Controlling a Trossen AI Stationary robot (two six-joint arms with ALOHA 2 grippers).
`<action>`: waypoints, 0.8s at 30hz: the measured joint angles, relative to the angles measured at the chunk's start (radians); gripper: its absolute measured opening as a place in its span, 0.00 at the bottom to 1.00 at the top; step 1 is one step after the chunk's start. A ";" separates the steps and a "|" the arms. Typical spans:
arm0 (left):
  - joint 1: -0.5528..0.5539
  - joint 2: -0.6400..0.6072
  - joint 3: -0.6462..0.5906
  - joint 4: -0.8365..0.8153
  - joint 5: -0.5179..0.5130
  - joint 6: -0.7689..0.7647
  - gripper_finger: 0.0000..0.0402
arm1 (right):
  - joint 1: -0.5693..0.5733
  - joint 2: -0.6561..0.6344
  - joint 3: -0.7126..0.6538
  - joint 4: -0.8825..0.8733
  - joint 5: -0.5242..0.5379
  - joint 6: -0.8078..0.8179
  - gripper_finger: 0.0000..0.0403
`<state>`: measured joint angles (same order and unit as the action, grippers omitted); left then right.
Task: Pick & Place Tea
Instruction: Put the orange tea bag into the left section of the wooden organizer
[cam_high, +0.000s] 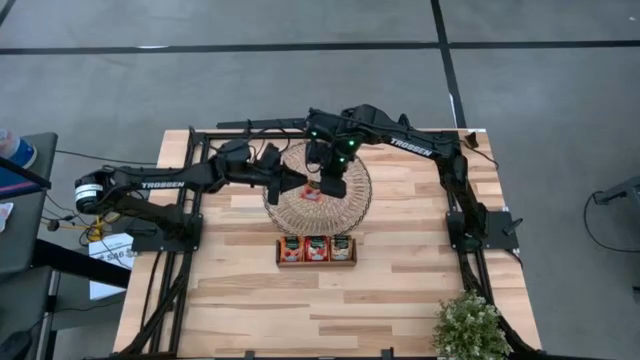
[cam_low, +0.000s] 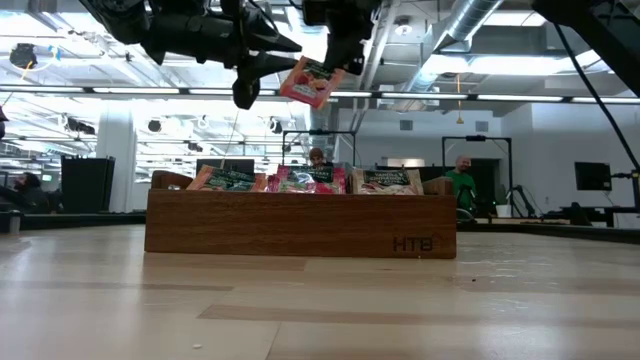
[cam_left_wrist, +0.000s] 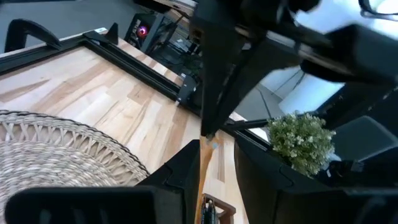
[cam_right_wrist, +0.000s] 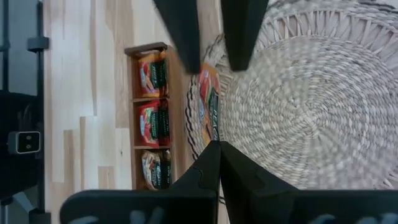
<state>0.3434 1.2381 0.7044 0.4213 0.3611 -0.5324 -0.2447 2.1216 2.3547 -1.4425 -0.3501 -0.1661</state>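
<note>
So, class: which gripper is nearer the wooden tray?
Right. The right gripper hangs over the mat's tray-side edge, holding a sachet; the left gripper sits farther from the tray.

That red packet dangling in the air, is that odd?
A little: the tea sachet hangs tilted, with both pincers at it, right and left, above the woven mat. The tray looks tidy.

Pale smooth wooden table (cam_high: 400, 290), rough woven mat (cam_high: 350, 205), glossy sachet (cam_low: 312, 83).
</note>
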 joint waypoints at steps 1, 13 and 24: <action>-0.007 0.000 0.000 0.000 -0.004 0.010 0.22 | 0.000 0.000 0.000 0.007 -0.011 0.000 0.00; -0.025 0.124 0.097 -0.015 0.010 0.062 0.22 | -0.002 0.000 0.000 0.008 -0.042 0.025 0.00; -0.024 0.124 0.146 -0.218 0.028 0.094 0.22 | -0.016 0.000 0.000 0.003 -0.042 0.026 0.00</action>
<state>0.3191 1.3624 0.8505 0.2033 0.3889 -0.4385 -0.2606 2.1220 2.3547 -1.4399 -0.3925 -0.1398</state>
